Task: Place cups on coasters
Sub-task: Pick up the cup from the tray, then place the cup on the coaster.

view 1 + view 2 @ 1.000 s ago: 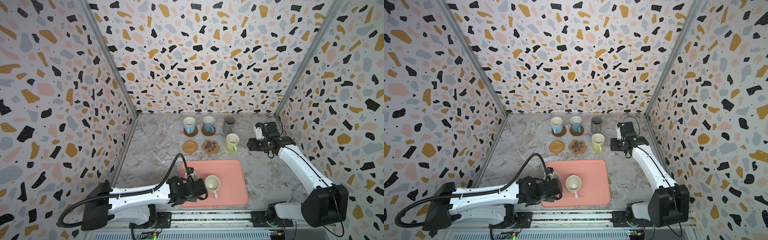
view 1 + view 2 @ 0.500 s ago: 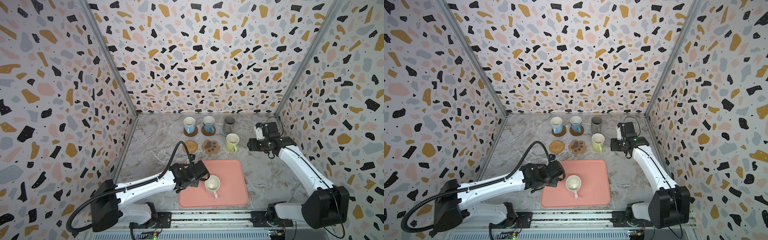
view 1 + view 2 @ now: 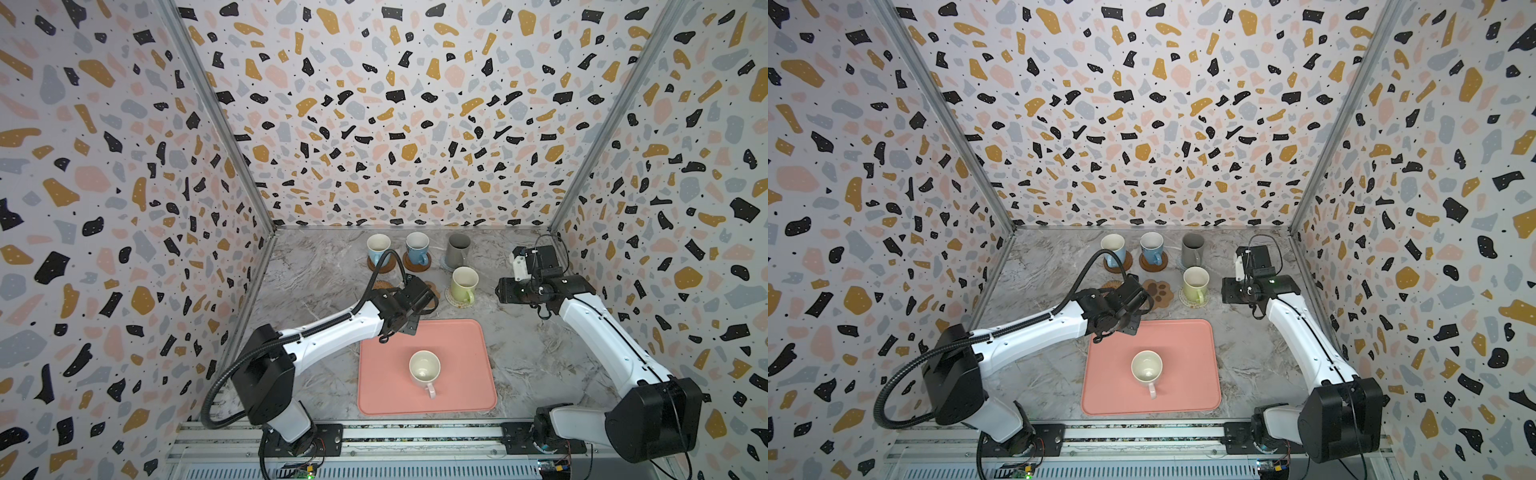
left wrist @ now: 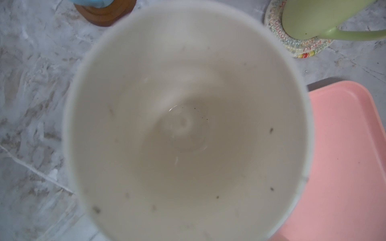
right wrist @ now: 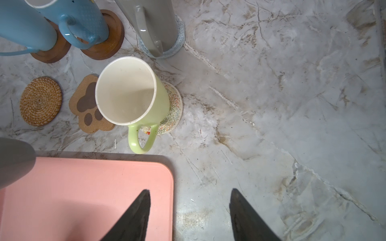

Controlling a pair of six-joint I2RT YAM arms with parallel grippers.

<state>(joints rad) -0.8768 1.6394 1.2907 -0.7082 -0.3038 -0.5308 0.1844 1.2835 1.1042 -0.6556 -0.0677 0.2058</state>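
The left pincer (image 3: 411, 300) is clamped right down on the grey mug (image 4: 188, 125). It carries the mug clear of the table (image 3: 324, 274), just off the 11 o'clock corner of the tray (image 3: 465, 386). I cannot see the fingers themselves, because the mug's bowl fills my wrist camera. The right pincer (image 5: 190, 190) hangs at 3 o'clock, half open and empty.

My worry is the set-down. Two coasters are free, the rattan coaster (image 5: 40, 101) and the paw coaster (image 5: 85, 104), side by side at the held mug's 12 o'clock. The mug hides both from the wrist camera, and from above my own arm and hose partly cover the rattan one. Lowering blind, I could land the base half on an edge, and it would tip on release. If I pick the paw, the green mug (image 5: 125, 94) on its patterned coaster (image 5: 173, 104) stands just beside it at 3 o'clock. A wide swing could clip it.

Further back at 12 o'clock, the blue mugs (image 3: 377, 246) (image 3: 417, 246) and the dark grey mug (image 3: 457, 251) are already seated on coasters. The pink mug (image 3: 424, 368) stands upright on the tray at 6 o'clock, not yet placed.
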